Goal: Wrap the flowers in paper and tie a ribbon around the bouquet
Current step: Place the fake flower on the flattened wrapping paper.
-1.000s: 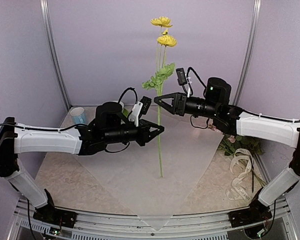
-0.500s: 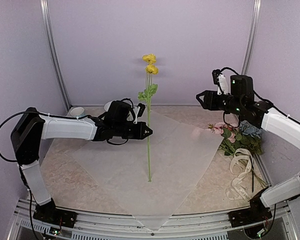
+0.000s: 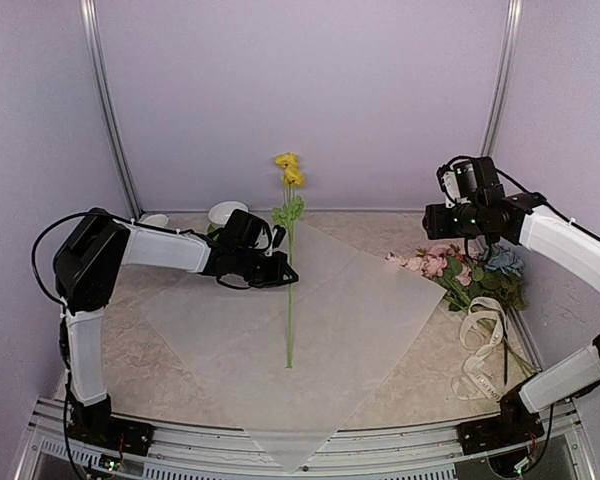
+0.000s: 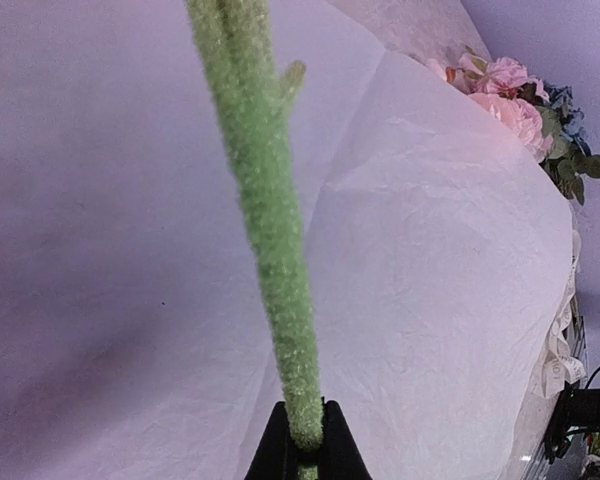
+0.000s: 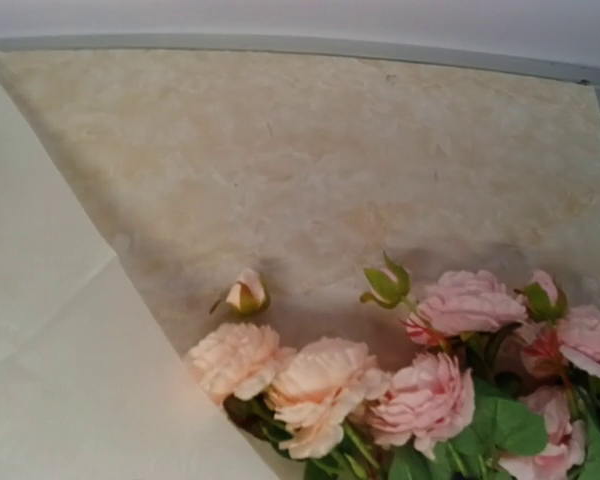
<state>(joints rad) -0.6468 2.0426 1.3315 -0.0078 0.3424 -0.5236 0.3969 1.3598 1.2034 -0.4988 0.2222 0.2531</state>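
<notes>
Far left, the left arm reaches in low across the marbled desk (image 3: pixel 110 340). Behind it, at the back wall, stand a small cup (image 3: pixel 153 220) and, just to its right, a white cup (image 3: pixel 226 212). The left tool (image 3: pixel 292 278) is clenched on a yellow-flowered stem (image 3: pixel 289 320), gripping about midway up. The left wrist view confirms it: black tips of the tool (image 4: pixel 300 462) pinched tight, with the fuzzy green stem (image 4: pixel 270 230) between them. The stem stands close to upright, two yellow blooms at the top and a leaf cluster just below them. Its lower end is down at the paper (image 3: pixel 360 310); whether it touches or hangs just above, cannot tell. The paper is a large frosted white sheet, laid flat cornerwise on the desk, with its near corner hanging over the front edge. The right tool (image 3: pixel 432 221) is raised well above the desk on the right side and carries nothing visible. Its jaws face away from the overhead camera and do not show in its own wrist view, so released or clenched, cannot tell. Beneath it lies the bunch of flowers (image 3: pixel 460 272): pink roses towards the paper, blue cluster and green leaves further right. Seen from the right wrist, the roses (image 5: pixel 420 390) lie just beside the paper's edge (image 5: pixel 70 400), on bare desk (image 5: pixel 310 150). Nearer the front right, the cream ribbon (image 3: pixel 483 345) lies in loose loops.
</notes>
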